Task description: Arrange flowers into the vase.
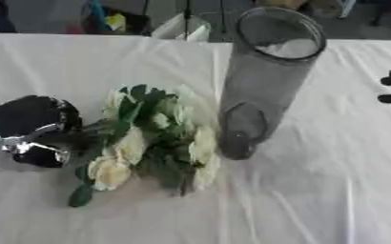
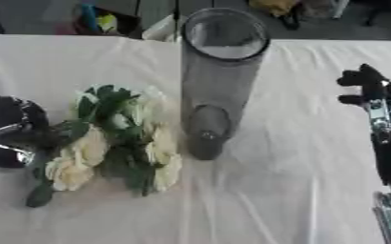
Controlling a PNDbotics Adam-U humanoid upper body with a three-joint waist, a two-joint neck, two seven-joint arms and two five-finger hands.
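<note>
A tall clear glass vase (image 1: 265, 81) stands upright in the middle of the white-clothed table (image 1: 315, 190). Just left of it lies a bunch of cream flowers (image 1: 153, 140) with green leaves, blooms toward the vase and the near edge, stems pointing left. My left hand (image 1: 28, 128), black and silver, sits at the left edge with its fingers curled round the stem ends. My right hand (image 2: 367, 86) hovers at the right edge, well clear of the vase, fingers relaxed and holding nothing; its forearm runs down toward the lower right corner.
Beyond the table's far edge are a white box-like object (image 1: 184, 27) and some coloured clutter (image 1: 107, 19) on the floor. Bare cloth spreads to the right of the vase and along the near side.
</note>
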